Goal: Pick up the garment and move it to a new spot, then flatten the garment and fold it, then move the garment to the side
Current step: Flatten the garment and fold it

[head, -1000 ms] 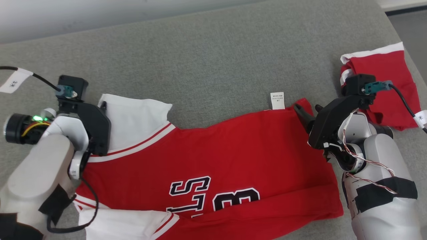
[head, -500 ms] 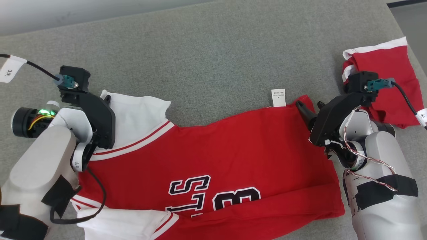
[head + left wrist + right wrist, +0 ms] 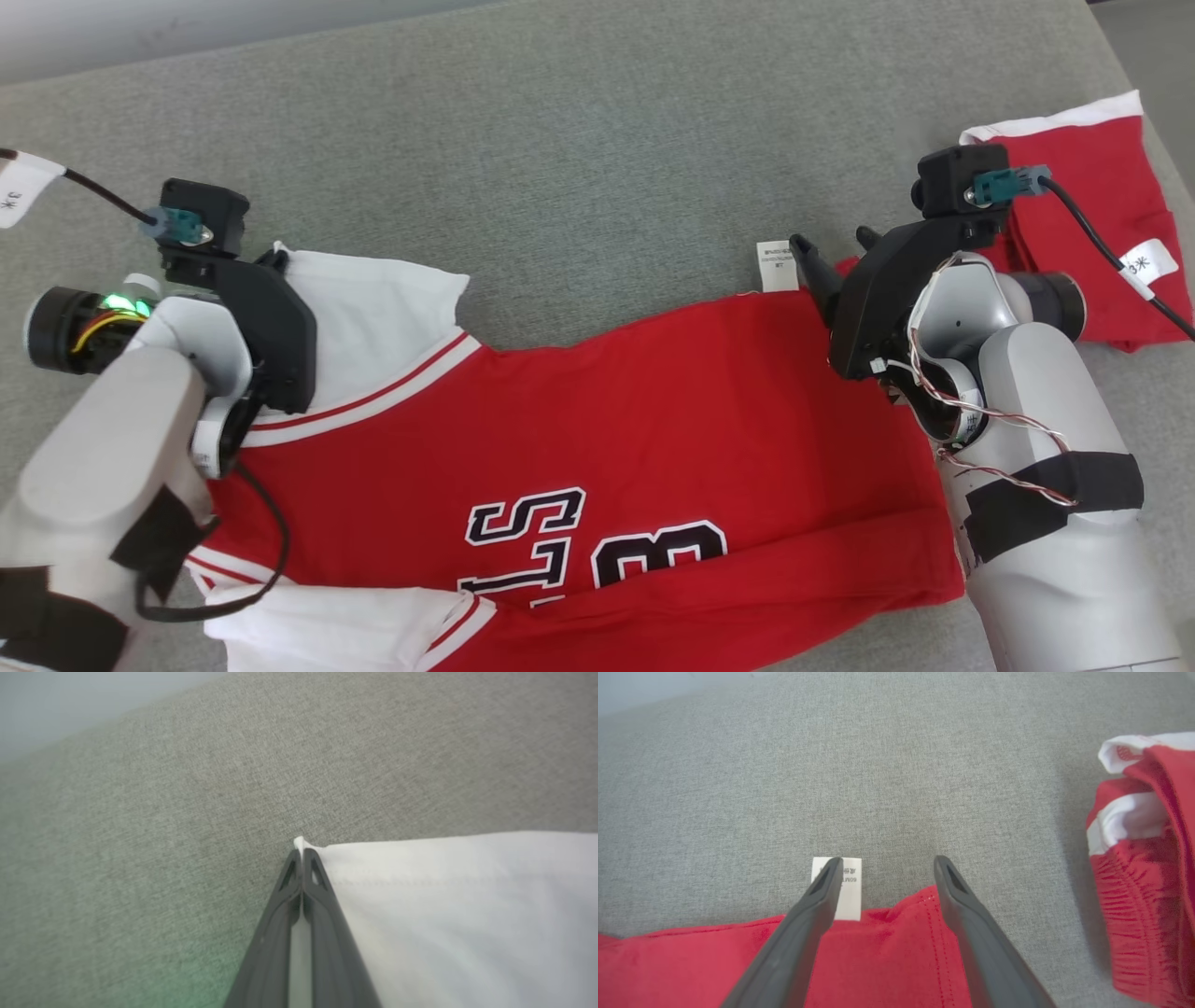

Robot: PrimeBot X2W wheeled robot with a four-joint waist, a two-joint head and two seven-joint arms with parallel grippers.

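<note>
The garment point(image 3: 597, 411), a red jersey with white sleeves and black lettering, lies spread on the grey fabric surface point(image 3: 579, 140). My left gripper point(image 3: 277, 254) is at the far corner of its white sleeve point(image 3: 373, 317). In the left wrist view that gripper point(image 3: 301, 851) is shut on the sleeve's corner point(image 3: 444, 905), with a bit of white cloth poking out past the tips. My right gripper point(image 3: 834, 245) is open over the jersey's far hem corner. Its fingers straddle the red hem point(image 3: 878, 961) beside the white label point(image 3: 852, 896).
A second red and white garment point(image 3: 1092, 168) lies bunched at the right edge of the surface, just beyond my right wrist, and shows again as a folded heap point(image 3: 1143, 858). Bare grey fabric stretches behind the jersey to the far edge.
My left gripper has shut on the sleeve corner. My right gripper has moved to the left, towards the label, and is still open.
</note>
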